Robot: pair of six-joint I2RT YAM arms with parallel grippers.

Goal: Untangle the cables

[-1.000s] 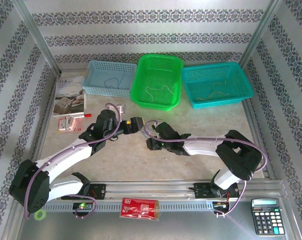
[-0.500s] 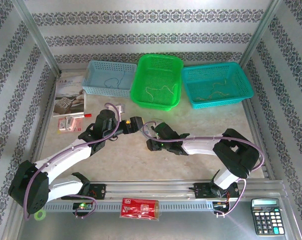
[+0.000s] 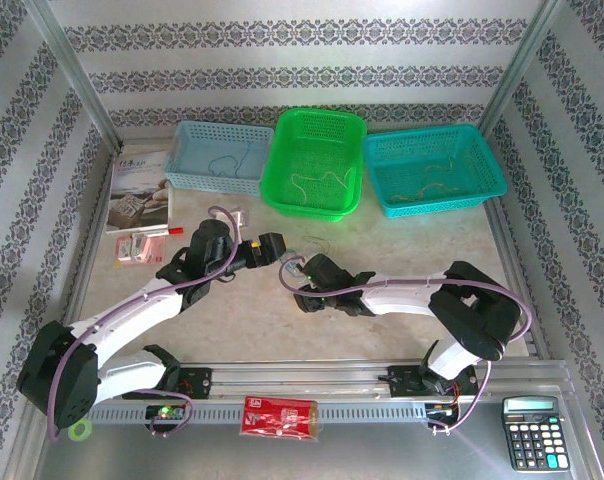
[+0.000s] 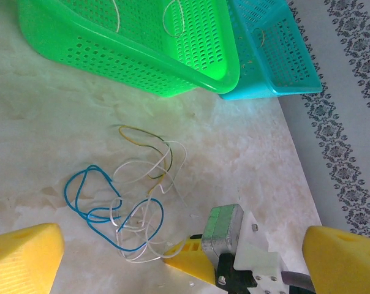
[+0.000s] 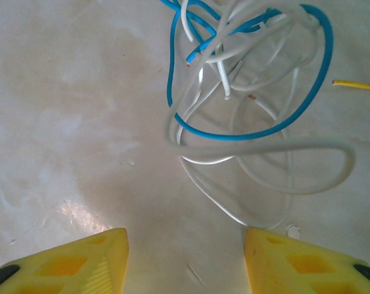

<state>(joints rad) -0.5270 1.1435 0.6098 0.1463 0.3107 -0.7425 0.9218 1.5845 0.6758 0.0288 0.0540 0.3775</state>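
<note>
The cables (image 4: 127, 196) lie as a loose tangle of blue, white and yellow-green cords on the pale table, just in front of the green basket (image 4: 142, 55). From above the cables (image 3: 304, 250) are a faint clump between the two grippers. My left gripper (image 4: 182, 231) hovers over them, open wide, nothing between its yellow fingers (image 4: 26, 257). My right gripper (image 5: 185, 236) is low at the near edge of the cables (image 5: 246, 98). It is open and holds nothing. A white loop runs up to its right fingertip (image 5: 277, 239).
Three baskets line the back: light blue (image 3: 217, 155), green (image 3: 317, 160) and teal (image 3: 432, 170), each with a thin cord inside. A booklet (image 3: 140, 190) and a small packet (image 3: 137, 247) lie at the left. A calculator (image 3: 530, 432) sits on the front rail.
My right gripper has shifted only slightly, with its jaws slightly narrower. The left arm has hardly moved.
</note>
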